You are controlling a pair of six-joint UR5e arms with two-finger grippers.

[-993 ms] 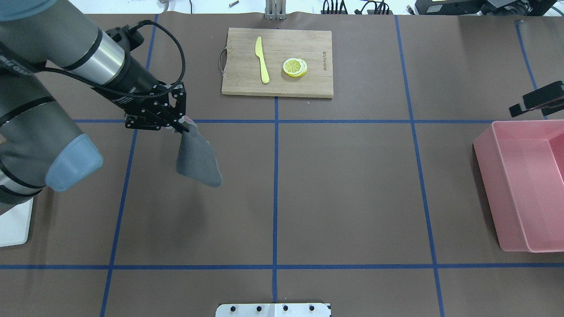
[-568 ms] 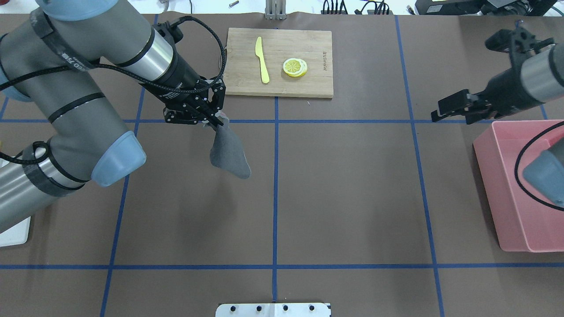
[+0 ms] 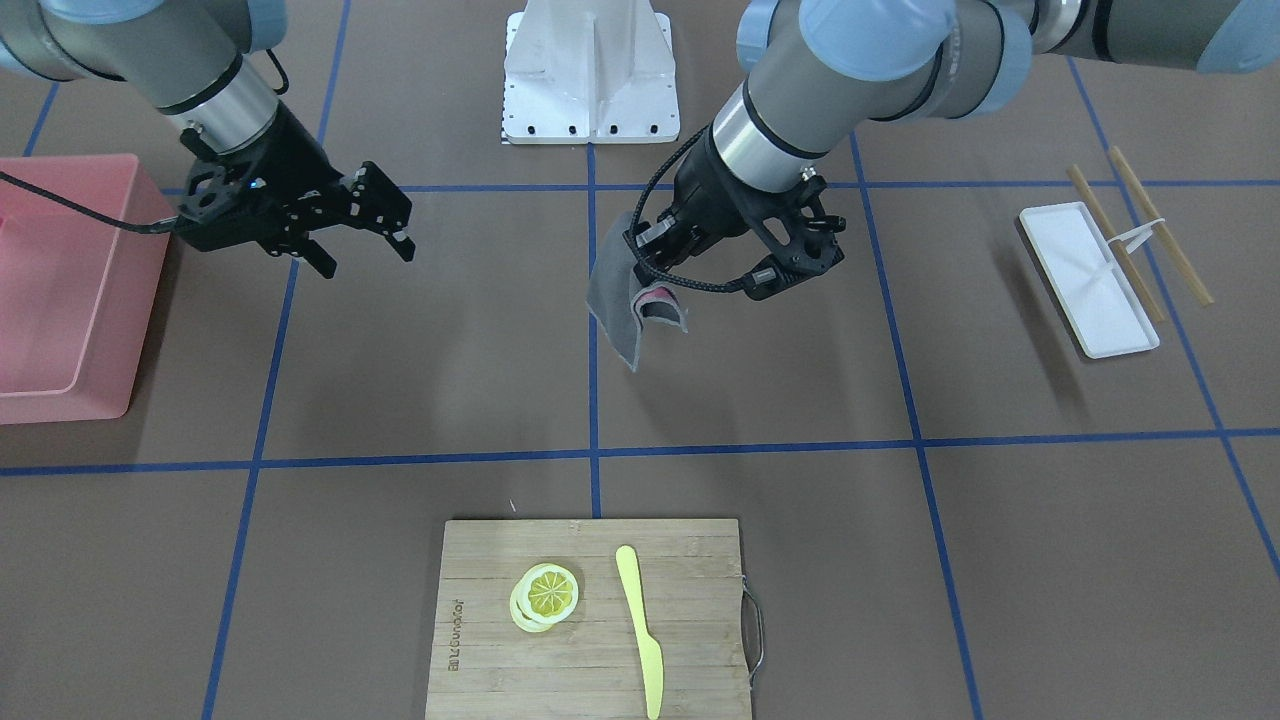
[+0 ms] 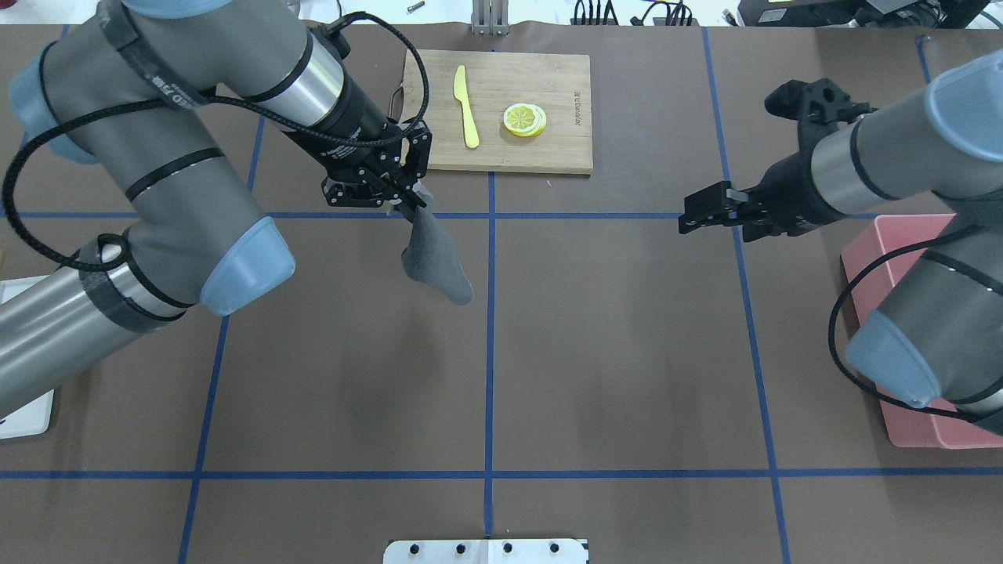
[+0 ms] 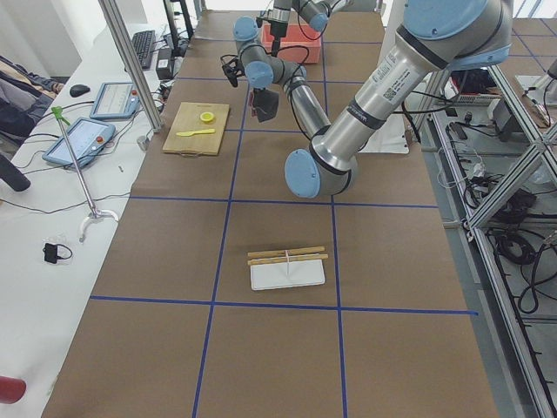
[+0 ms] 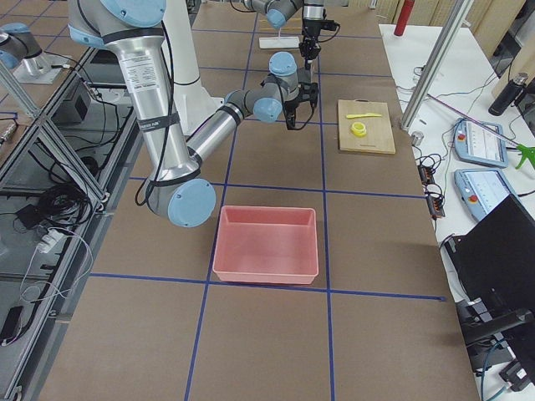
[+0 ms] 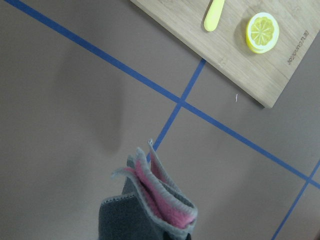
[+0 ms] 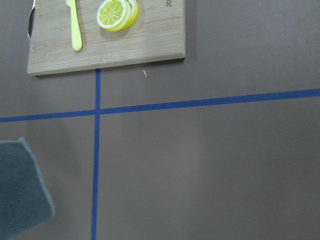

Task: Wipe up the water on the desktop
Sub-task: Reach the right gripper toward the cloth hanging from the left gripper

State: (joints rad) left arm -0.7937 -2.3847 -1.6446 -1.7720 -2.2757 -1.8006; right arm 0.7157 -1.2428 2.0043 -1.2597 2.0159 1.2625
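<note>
The desktop (image 4: pixel 627 352) is a matte brown top with a grid of blue tape lines; no water shows on it. My left gripper (image 4: pixel 411 205) is shut on a grey cloth (image 4: pixel 435 258) with a pink inner side, which hangs above the desktop just left of the centre line. The cloth also shows in the front view (image 3: pixel 625 300), the left wrist view (image 7: pixel 150 205) and at the right wrist view's lower left (image 8: pixel 20 190). My right gripper (image 4: pixel 689 215) is open and empty above the desktop, right of centre.
A bamboo cutting board (image 4: pixel 556 153) at the back centre holds a yellow knife (image 4: pixel 465 106) and lemon slices (image 4: pixel 524 119). A pink bin (image 3: pixel 60 290) stands on my right side. A white tray (image 3: pixel 1085 275) with chopsticks lies on my left side.
My left gripper has carried the cloth to the right, toward the centre line. My right arm has come into view and moved its gripper leftward over the desktop.
</note>
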